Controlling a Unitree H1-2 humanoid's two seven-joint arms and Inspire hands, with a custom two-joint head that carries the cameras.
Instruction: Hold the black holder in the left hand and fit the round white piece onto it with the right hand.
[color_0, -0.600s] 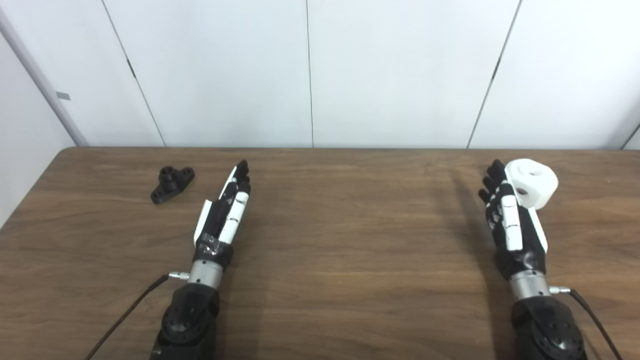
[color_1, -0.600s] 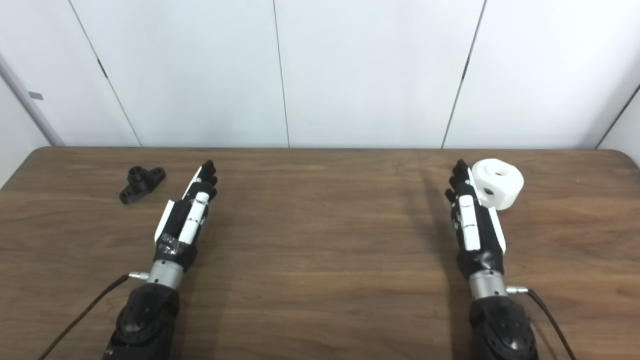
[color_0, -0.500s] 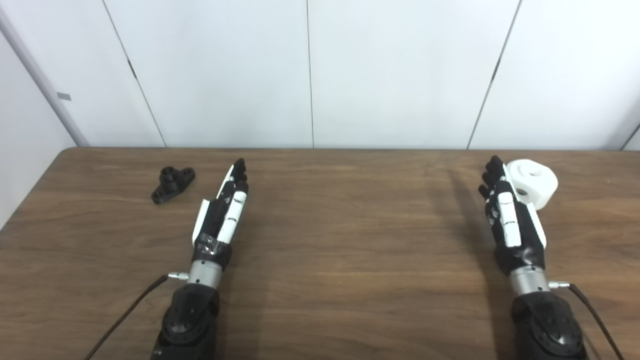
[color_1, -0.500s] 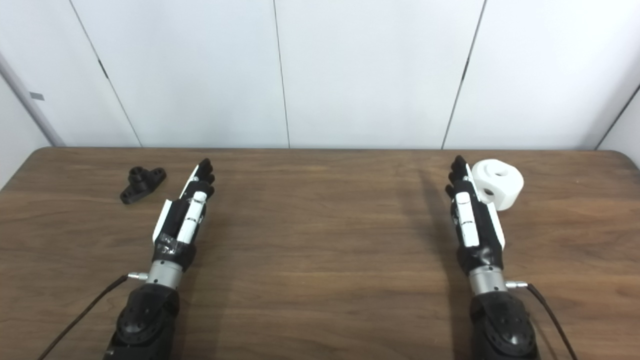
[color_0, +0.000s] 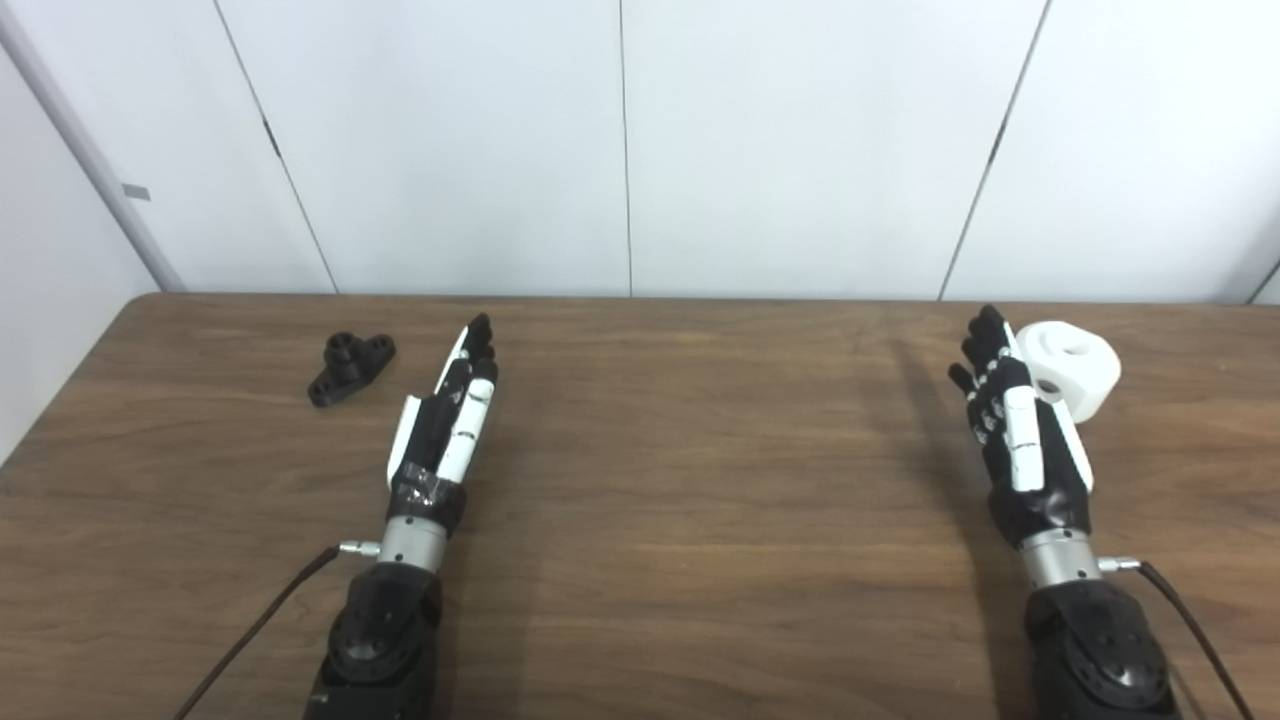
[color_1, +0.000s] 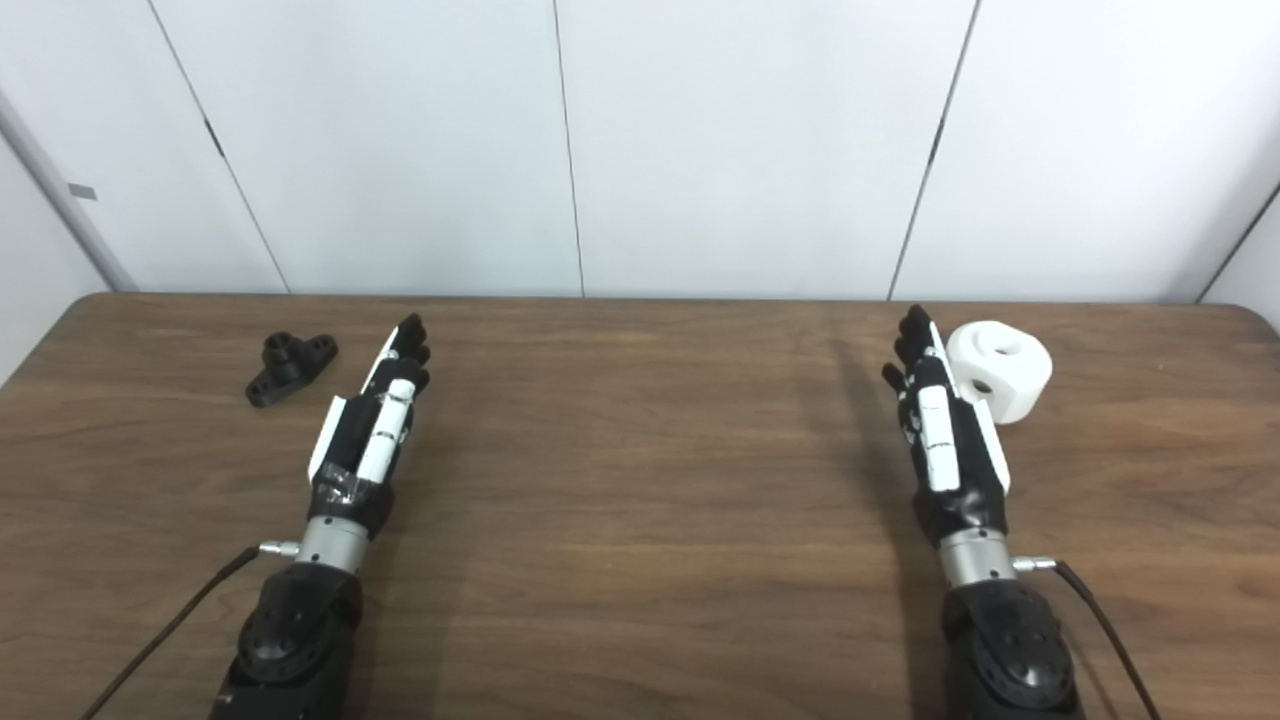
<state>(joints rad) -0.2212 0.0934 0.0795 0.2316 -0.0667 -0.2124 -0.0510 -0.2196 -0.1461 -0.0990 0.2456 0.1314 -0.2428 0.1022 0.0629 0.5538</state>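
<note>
White piece (color_0: 1072, 367) just beside right hand (color_0: 1020, 430) | hand empty, fingers extended

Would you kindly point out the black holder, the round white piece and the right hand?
black holder (color_0: 350, 367), left eye view, on its raised middle boss.
round white piece (color_0: 1082, 372), left eye view, on its top face.
right hand (color_1: 944, 440), right eye view, on its back.

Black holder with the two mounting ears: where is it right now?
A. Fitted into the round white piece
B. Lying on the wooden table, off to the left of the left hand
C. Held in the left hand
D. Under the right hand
B: the black holder lies on the wooden table, apart from the open left hand.
</note>
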